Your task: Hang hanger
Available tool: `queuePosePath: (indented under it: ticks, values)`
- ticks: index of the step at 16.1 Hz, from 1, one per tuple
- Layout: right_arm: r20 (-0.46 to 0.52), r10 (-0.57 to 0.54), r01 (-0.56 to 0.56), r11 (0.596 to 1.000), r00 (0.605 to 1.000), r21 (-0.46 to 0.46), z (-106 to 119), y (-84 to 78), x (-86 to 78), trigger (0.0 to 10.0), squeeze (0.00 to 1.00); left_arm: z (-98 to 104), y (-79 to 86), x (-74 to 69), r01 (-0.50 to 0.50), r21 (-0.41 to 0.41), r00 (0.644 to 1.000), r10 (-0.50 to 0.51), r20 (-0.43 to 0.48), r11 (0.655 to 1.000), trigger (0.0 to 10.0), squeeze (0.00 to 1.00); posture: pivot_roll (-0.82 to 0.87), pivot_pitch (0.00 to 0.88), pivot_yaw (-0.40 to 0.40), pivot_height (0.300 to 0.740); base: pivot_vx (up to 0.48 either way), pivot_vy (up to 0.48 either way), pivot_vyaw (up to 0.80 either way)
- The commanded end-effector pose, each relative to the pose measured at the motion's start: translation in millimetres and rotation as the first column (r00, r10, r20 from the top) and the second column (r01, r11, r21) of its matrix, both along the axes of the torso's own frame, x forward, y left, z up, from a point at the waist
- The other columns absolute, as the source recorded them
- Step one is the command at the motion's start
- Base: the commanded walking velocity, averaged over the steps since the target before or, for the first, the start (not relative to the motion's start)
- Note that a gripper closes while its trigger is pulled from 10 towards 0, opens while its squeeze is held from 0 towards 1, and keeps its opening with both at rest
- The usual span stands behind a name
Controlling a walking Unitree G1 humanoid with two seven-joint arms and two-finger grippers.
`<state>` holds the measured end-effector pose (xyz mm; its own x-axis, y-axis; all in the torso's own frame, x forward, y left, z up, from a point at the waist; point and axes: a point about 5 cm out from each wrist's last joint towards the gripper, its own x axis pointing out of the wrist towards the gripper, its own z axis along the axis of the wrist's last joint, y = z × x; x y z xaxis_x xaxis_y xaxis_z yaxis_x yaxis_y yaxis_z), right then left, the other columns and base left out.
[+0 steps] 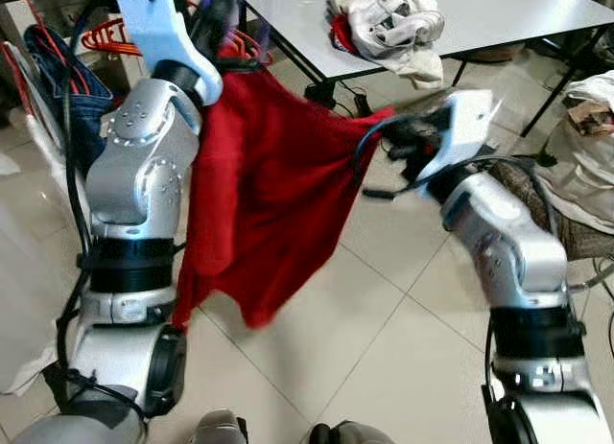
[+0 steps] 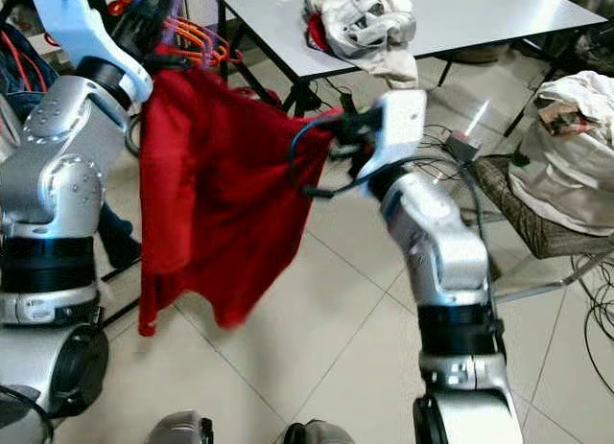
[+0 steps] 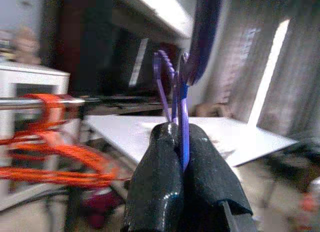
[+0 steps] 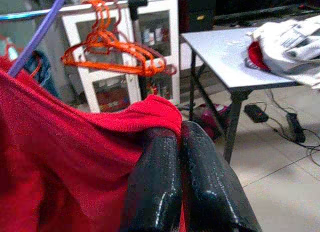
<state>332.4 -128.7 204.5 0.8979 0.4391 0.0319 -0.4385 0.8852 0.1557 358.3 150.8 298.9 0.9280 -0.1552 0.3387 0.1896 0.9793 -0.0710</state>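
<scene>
My left hand (image 3: 181, 157) is raised high, fingers pressed together. My right hand (image 4: 179, 142) reaches forward, clamped tight.

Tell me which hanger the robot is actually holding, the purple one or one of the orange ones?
The purple hanger, pinched in the left gripper and carrying the red garment. The orange hangers hang on the rail, untouched.

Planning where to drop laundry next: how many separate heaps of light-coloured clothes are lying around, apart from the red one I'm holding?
2. One pile of clothes lies on the white table; another light heap sits low at the robot's right. More may lie beyond the camera's view.
</scene>
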Motion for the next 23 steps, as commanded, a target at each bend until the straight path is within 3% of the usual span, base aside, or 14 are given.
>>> queuePosePath:
  ticks: [1, 3, 4, 8, 10, 12, 13, 14, 16, 17, 18, 19, 21, 23]
  values:
    - [0.020, 0.008, -0.008, 1.000, 1.000, -0.007, 6, -1.4, -3.2, 0.0, 0.00, 11, -4.3, 1.3, 0.003, 0.042, 1.000, -0.004, 0.028, 0.999, 10.0, 0.00, 0.01, 0.053, -0.109, 0.740, 0.000, 0.000, 0.00]
    - [0.025, 0.023, -0.023, 1.000, 0.999, -0.018, 7, -3.3, -7.5, 0.0, 0.00, 6, 25.3, 11.6, -0.141, -0.130, 0.985, 0.127, -0.113, 0.981, 10.0, 0.00, 0.01, 0.058, -0.112, 0.740, 0.000, 0.000, 0.00]
    - [0.044, 0.048, -0.047, 0.999, 0.998, -0.011, 10, -3.1, -10.9, 0.0, 0.00, 6, 37.9, 12.1, -0.156, -0.302, 0.983, 0.119, -0.138, 0.940, 10.0, 0.00, 0.01, 0.060, -0.109, 0.740, 0.000, 0.000, 0.00]
    - [0.103, 0.363, -0.362, 0.932, 0.926, -0.023, 16, 19.8, -44.2, 0.0, 0.00, 4, 55.0, 18.2, -0.260, -0.422, 0.964, 0.209, -0.165, 0.868, 10.0, 0.00, 0.01, 0.057, -0.105, 0.740, 0.000, 0.000, 0.00]
    - [0.099, 0.411, -0.410, 0.912, 0.906, -0.024, 15, 24.2, -50.6, 0.0, 0.00, 4, 50.1, 21.6, -0.259, -0.485, 0.961, 0.175, -0.213, 0.835, 10.0, 0.00, 0.01, 0.058, -0.106, 0.740, 0.000, 0.000, 0.00]
    - [0.112, 0.402, -0.403, 0.915, 0.909, -0.013, 17, 27.8, -49.9, 0.0, 0.00, 11, 30.3, 15.5, 0.012, -0.567, 0.990, -0.090, -0.109, 0.824, 10.0, 0.00, 0.01, 0.057, -0.100, 0.740, 0.000, 0.000, 0.00]
    - [0.121, 0.398, -0.400, 0.917, 0.910, -0.007, 19, 30.0, -49.0, 0.0, 0.00, 14, 19.1, 8.1, 0.136, -0.524, 0.983, -0.181, -0.036, 0.841, 10.0, 0.00, 0.01, 0.056, -0.096, 0.740, 0.000, 0.000, 0.00]
    - [0.112, 0.416, -0.416, 0.909, 0.902, -0.026, 18, 31.4, -50.2, 0.0, 0.00, 20, -2.8, -9.9, 0.385, -0.457, 0.916, -0.392, 0.085, 0.802, 10.0, 0.00, 0.01, 0.052, -0.095, 0.740, 0.000, 0.000, 0.00]
    - [0.092, 0.445, -0.441, 0.896, 0.891, -0.059, 14, 31.2, -53.4, 0.0, 0.00, 23, -16.3, -28.1, 0.559, -0.427, 0.820, -0.550, 0.157, 0.711, 10.0, 0.00, 0.02, 0.049, -0.094, 0.740, 0.000, 0.000, 0.00]
    - [0.084, 0.458, -0.453, 0.889, 0.885, -0.067, 13, 30.8, -55.0, 0.0, 0.00, 25, -18.1, -32.7, 0.593, -0.452, 0.793, -0.581, 0.185, 0.666, 10.0, 0.00, 0.02, 0.048, -0.095, 0.740, 0.000, 0.000, 0.00]
    - [0.068, 0.489, -0.484, 0.871, 0.869, -0.077, 11, 30.5, -58.7, 0.0, 0.00, 29, -17.3, -37.3, 0.624, -0.521, 0.763, -0.597, 0.247, 0.583, 10.0, 0.00, 0.02, 0.049, -0.094, 0.740, 0.000, 0.000, 0.00]
    - [0.059, 0.511, -0.505, 0.859, 0.858, -0.086, 9, 30.9, -61.4, 0.0, 0.00, 31, -16.2, -38.2, 0.629, -0.548, 0.758, -0.593, 0.272, 0.552, 10.0, 0.00, 0.02, 0.047, -0.093, 0.740, 0.000, 0.000, 0.00]
    - [0.021, 0.614, -0.609, 0.787, 0.789, -0.096, 4, 35.4, -76.2, 0.0, 0.00, 31, -12.3, -33.7, 0.578, -0.606, 0.802, -0.521, 0.294, 0.547, 10.0, 0.00, 0.03, 0.040, -0.095, 0.740, 0.000, 0.000, 0.00]
    - [0.007, 0.641, -0.638, 0.765, 0.768, -0.091, 1, 37.3, -80.8, 0.0, 0.00, 32, -5.3, -30.7, 0.520, -0.635, 0.847, -0.440, 0.298, 0.571, 10.0, 0.00, 0.03, 0.038, -0.095, 0.740, 0.000, 0.000, 0.00]
